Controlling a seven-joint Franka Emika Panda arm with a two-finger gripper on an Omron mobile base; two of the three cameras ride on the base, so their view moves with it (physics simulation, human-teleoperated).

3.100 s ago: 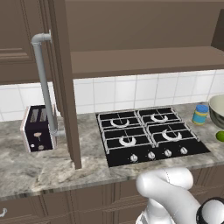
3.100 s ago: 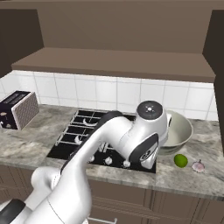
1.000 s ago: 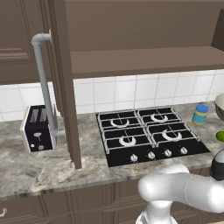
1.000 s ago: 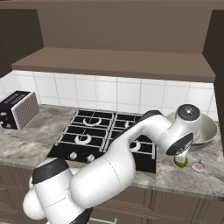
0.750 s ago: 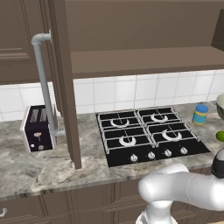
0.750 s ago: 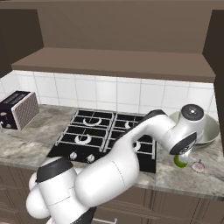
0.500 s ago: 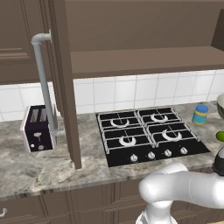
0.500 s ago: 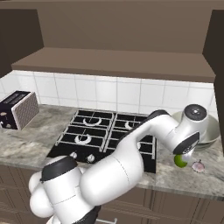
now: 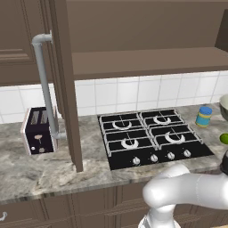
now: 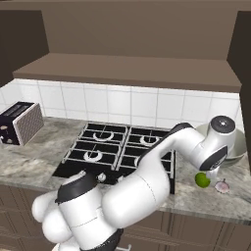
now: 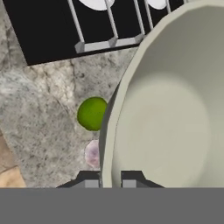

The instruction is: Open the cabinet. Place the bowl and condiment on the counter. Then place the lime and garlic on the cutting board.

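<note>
My claw (image 11: 111, 180) is clamped on the rim of the bowl (image 11: 175, 105), one finger on each side of the wall. The bowl sits upright on the counter (image 10: 29, 164), mouth up, with the lime (image 11: 92, 113) just beside it.

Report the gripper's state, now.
Gripper: shut on the bowl, one fingertip on each side of its rim, above the counter.
</note>
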